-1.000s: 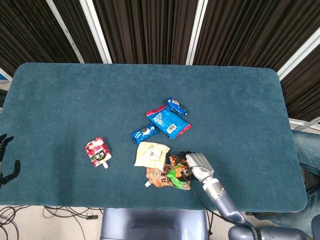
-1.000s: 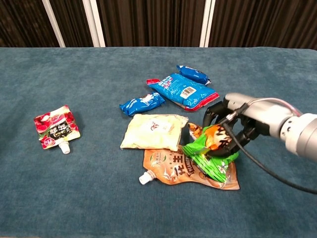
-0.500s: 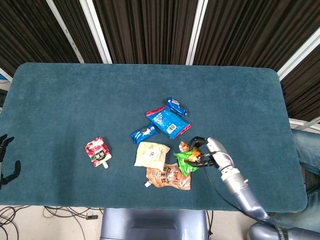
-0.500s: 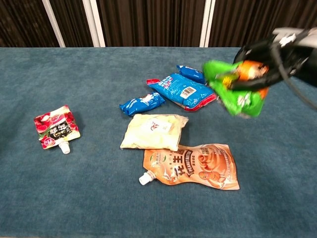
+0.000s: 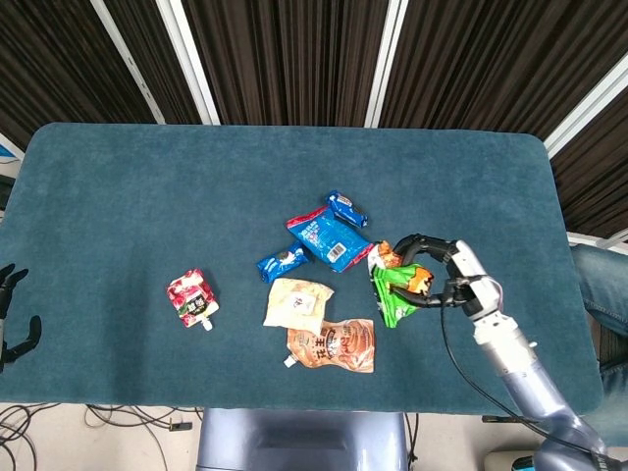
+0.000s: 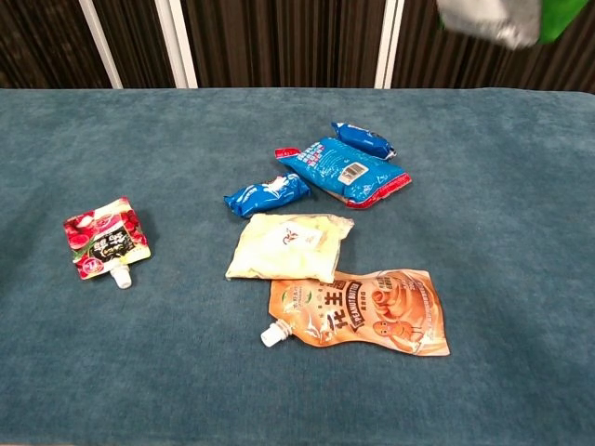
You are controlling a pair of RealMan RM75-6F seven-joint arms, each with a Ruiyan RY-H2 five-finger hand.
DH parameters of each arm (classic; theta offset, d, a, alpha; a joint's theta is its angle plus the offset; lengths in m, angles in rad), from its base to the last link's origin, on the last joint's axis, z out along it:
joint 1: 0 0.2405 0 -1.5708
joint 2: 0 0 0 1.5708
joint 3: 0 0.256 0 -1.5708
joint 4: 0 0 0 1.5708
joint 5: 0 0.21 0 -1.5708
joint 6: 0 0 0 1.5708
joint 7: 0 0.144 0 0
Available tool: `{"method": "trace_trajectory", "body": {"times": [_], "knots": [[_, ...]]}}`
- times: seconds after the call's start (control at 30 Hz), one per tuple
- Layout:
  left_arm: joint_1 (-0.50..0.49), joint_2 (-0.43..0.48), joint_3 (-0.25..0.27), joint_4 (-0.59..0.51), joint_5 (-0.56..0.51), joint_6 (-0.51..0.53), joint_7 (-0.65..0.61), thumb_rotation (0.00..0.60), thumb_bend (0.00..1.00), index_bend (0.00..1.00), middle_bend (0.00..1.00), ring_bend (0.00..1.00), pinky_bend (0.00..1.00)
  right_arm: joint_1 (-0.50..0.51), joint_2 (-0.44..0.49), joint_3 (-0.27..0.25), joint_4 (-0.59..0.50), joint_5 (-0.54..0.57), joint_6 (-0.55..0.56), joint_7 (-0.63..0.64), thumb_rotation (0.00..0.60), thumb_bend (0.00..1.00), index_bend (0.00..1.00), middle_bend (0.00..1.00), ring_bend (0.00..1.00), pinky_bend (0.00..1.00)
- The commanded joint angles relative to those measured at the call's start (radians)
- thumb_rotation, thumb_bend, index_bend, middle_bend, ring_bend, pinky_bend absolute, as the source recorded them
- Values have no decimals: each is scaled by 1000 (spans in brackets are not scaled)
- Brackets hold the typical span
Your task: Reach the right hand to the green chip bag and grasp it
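Observation:
My right hand (image 5: pixel 437 275) grips the green chip bag (image 5: pixel 391 290) and holds it in the air, right of the snack pile and above the blue table (image 5: pixel 118 196). In the chest view only the bag's blurred lower end (image 6: pixel 493 19) shows at the top edge; the hand itself is out of that frame. My left hand (image 5: pixel 12 314) hangs off the table's left edge, its dark fingers apart and holding nothing.
On the table lie an orange spouted pouch (image 5: pixel 332 345), a pale yellow packet (image 5: pixel 297 302), a large blue packet (image 5: pixel 331 238), two small blue packets (image 5: pixel 282 261) (image 5: pixel 346 208) and a red pouch (image 5: pixel 191 298).
My right hand has lifted the green chip bag off the orange pouch and carried it up and to the right. The other packets have not moved.

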Motion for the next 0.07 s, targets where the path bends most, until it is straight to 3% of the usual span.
{"method": "trace_trajectory", "body": {"times": [0.03, 0.07], "knots": [[1, 0, 0, 0, 0, 1, -1, 600, 481, 112, 41, 122, 71, -17, 49, -4, 3, -68, 45, 123, 600, 362, 585, 452, 425, 380], [1, 0, 0, 1, 0, 1, -1, 600, 481, 112, 41, 122, 71, -15, 55, -8, 8, -77, 48, 147, 600, 362, 585, 452, 425, 380]]}}
